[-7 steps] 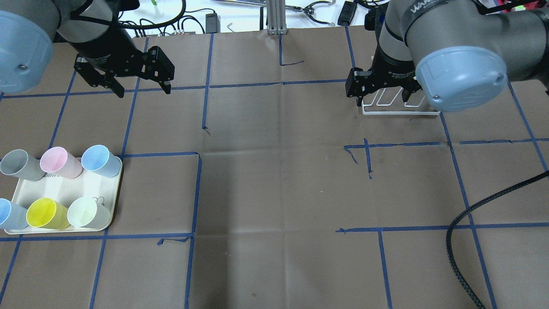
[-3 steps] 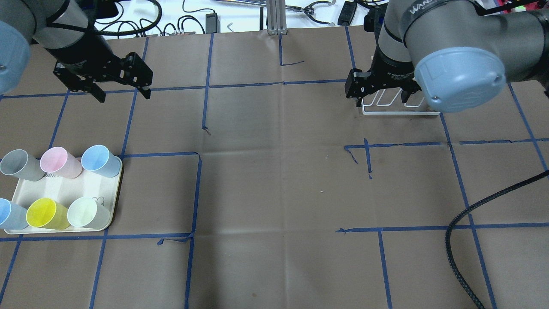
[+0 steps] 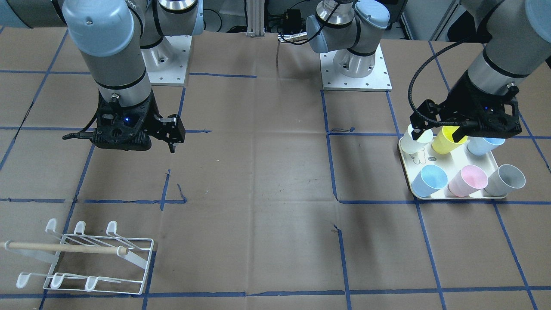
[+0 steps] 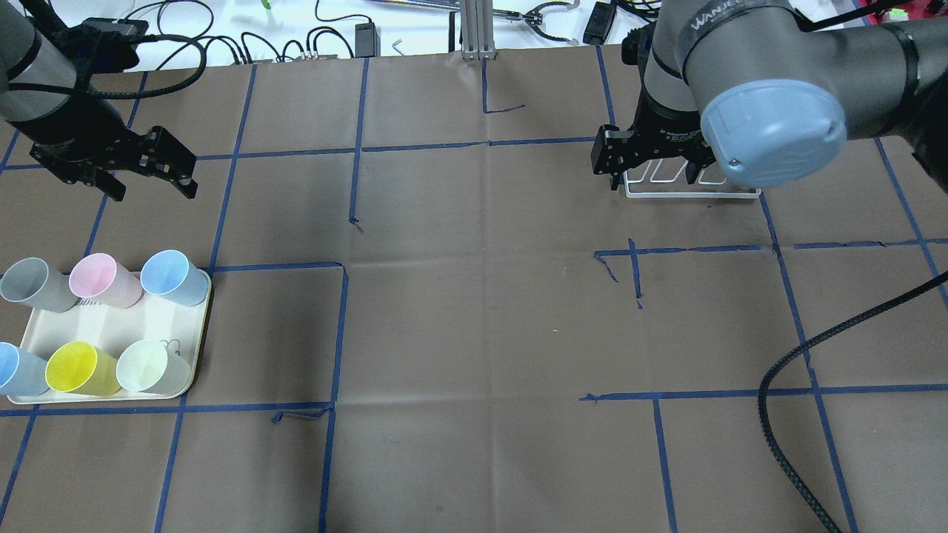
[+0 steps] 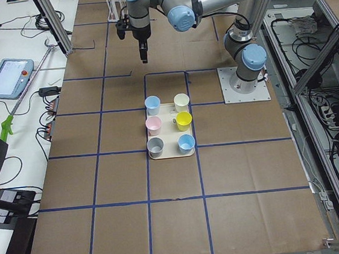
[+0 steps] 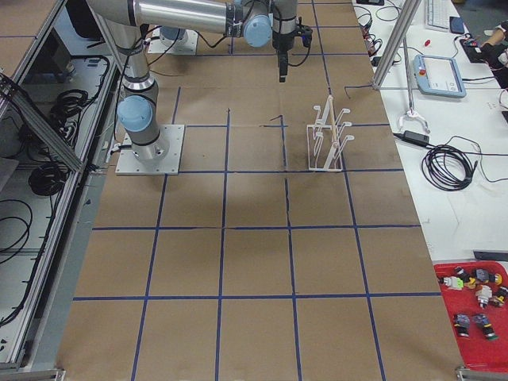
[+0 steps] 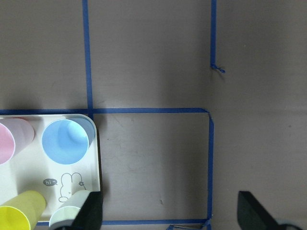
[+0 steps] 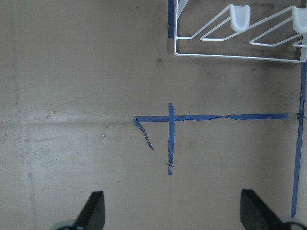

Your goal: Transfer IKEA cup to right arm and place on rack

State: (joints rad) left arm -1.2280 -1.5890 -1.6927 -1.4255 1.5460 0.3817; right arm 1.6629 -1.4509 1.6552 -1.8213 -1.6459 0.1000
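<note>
L end effector (image 4: 152, 191): jaws spread wide, nothing btwn them, raised off the surface (image 4: 474, 311) near the tray (image 4: 111, 326). Touching no cup. L wrist cam looks straight down w/ the tray corner at lower left of the view. Whether it hangs over the tray or just off its edge, can't tell, as the views disagree.

Six cups on the tray, 2 rows of 3, all upright, mouths up. Overhead view, far row: grey cup (image 4: 29, 283), pink cup (image 4: 100, 280), blue cup (image 4: 169, 276). Near row: second blue cup (image 4: 15, 370), yellow cup (image 4: 74, 368), pale cup (image 4: 148, 366). None lifted or gripped.

R end effector (image 4: 652, 176): also wide open, empty, up in the air on the other half of the surface, well apart from the tray. R wrist cam shows the rack (image 4: 692, 195) at the view's top right, tape cross (image 8: 169, 139) below centre.

Rack stands on the surface, pegs up, wooden dowel (image 3: 64, 247) lying across it. No cup on it.

Blue tape grid (image 4: 355, 148) across the brown surface.
</note>
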